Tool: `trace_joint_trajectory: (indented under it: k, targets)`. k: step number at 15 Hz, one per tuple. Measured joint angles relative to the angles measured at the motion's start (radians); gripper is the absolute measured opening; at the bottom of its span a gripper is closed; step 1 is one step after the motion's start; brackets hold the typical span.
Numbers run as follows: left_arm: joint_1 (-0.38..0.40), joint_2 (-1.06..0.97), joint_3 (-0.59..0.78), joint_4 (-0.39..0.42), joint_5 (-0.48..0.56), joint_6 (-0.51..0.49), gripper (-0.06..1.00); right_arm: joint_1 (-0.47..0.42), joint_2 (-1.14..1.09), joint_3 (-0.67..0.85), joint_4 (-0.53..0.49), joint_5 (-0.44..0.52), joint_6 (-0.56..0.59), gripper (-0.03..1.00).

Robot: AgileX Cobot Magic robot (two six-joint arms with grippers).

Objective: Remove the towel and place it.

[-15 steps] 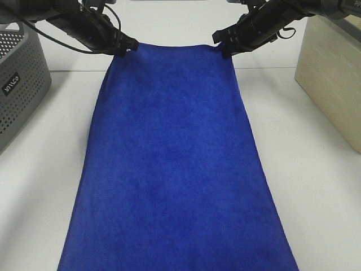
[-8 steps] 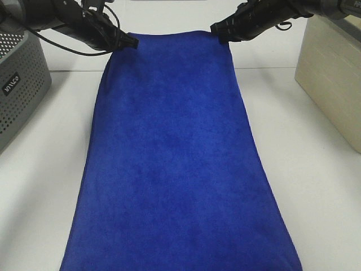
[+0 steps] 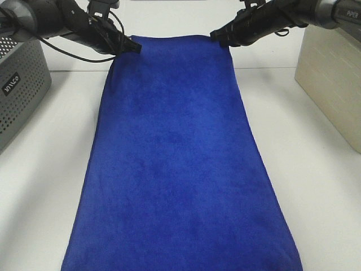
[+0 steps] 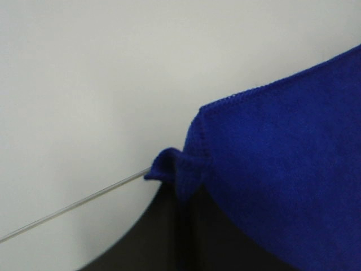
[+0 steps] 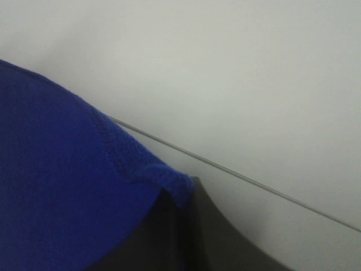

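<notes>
- Towel (image 3: 177, 164), royal blue and plush, runs down the middle of the white table (image 3: 316, 169), its far edge lifted between the two tools and its near end passing out of the exterior view.
- Left tool (image 3: 131, 46) is pressed together on the towel's far left corner; its wrist view shows the stitched corner (image 4: 186, 166) bunched into a small fold where the dark jaws clamp it.
- Right tool (image 3: 220, 38) is likewise pinching the far right corner; its wrist view shows the hemmed corner (image 5: 163, 178) tucked against the dark jaws.
- Far edge stretches nearly straight between the two tools, which sit well apart, one at each corner.
- Count: one towel, two tools, one grey perforated basket (image 3: 20, 84), one beige box (image 3: 333, 79).
- Basket stands at the left edge of the table, apart from the towel; box stands at the right edge, also apart.
- Writing: a small dark label (image 3: 11, 88) on the basket carries white letters, too small to read with certainty.
</notes>
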Motion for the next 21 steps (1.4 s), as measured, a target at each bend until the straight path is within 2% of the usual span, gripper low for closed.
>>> trace_joint_trajectory:
  k: [4,12,16,18,19,21]
  targets:
    - [0.000,0.050,-0.001,0.002,-0.027,0.013,0.01,0.000,0.051,0.000,0.007,-0.027,-0.018,0.02]
    - [0.000,0.130,-0.001,0.019,-0.181,0.015,0.01,0.000,0.139,0.000,0.026,-0.109,-0.023,0.02]
    - [0.000,0.154,-0.001,0.020,-0.213,0.014,0.03,0.000,0.147,0.000,0.038,-0.127,-0.023,0.03]
    - [0.000,0.158,-0.001,0.022,-0.223,0.011,0.08,0.000,0.152,0.000,0.046,-0.127,-0.023,0.12]
    - [0.000,0.158,-0.001,0.022,-0.232,0.009,0.14,0.000,0.152,0.000,0.046,-0.127,-0.023,0.24]
    - [0.000,0.160,-0.001,0.022,-0.256,0.004,0.36,0.000,0.152,-0.001,0.054,-0.127,-0.023,0.52]
